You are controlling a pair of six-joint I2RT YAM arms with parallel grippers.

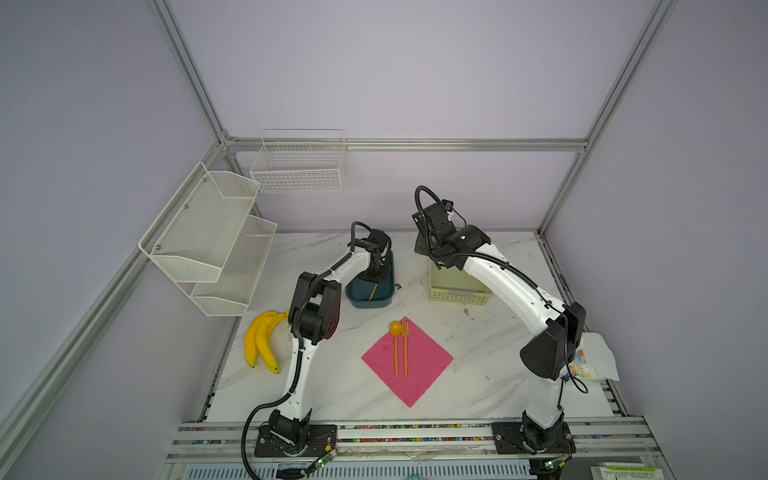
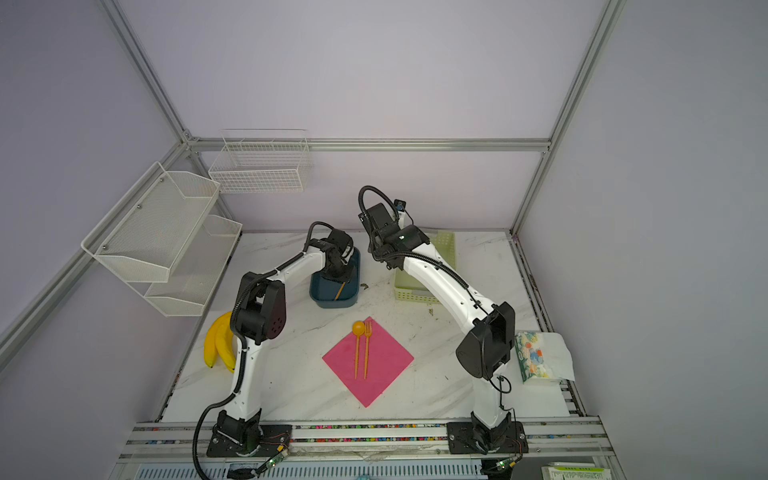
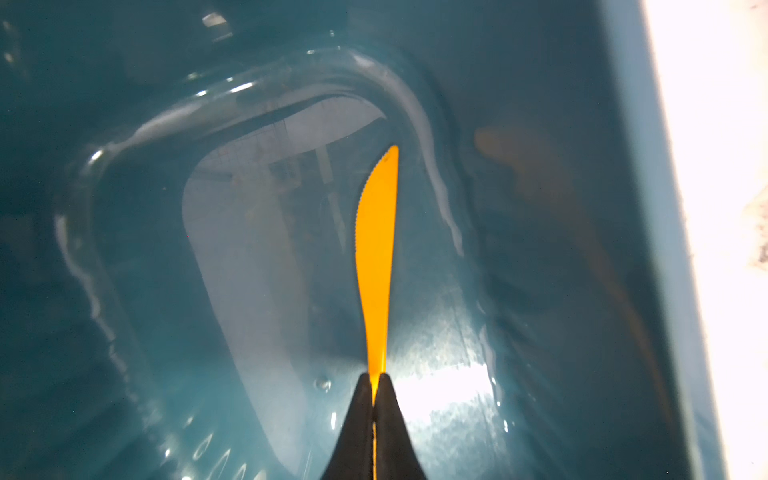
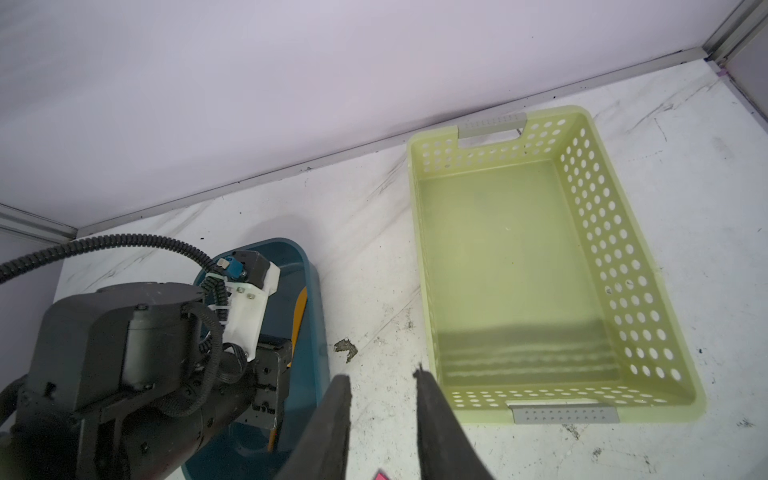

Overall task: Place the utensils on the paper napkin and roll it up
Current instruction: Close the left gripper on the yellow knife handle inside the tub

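Left wrist view first: the knife (image 3: 376,257) is pinched by its handle in the left gripper (image 3: 374,384), jaws clamped tight on it. Its serrated blade points away, down inside the blue tub (image 3: 124,311). Whether the blade touches the tub floor, I can't tell. From above, that arm reaches down into the tub at the back of the table (image 1: 478,386), with a sliver of orange handle showing under the wrist.

Now the napkin (image 1: 428,365): pink, flat, turned like a diamond in the middle of the table, nearer the front. On it lie the spoon (image 1: 395,328) and the fork (image 1: 405,345), side by side and parallel. The spoon is on the left, both heads point to the back corner, and the spoon's bowl pokes over the napkin's edge.

Over on the other side, the right gripper (image 4: 382,395) hangs above bare table between the tub and the green basket (image 4: 623,270), jaws apart, nothing between them. At the left edge rest the bananas (image 1: 262,340); at the right edge, past the right arm, a tissue packet (image 2: 532,357).
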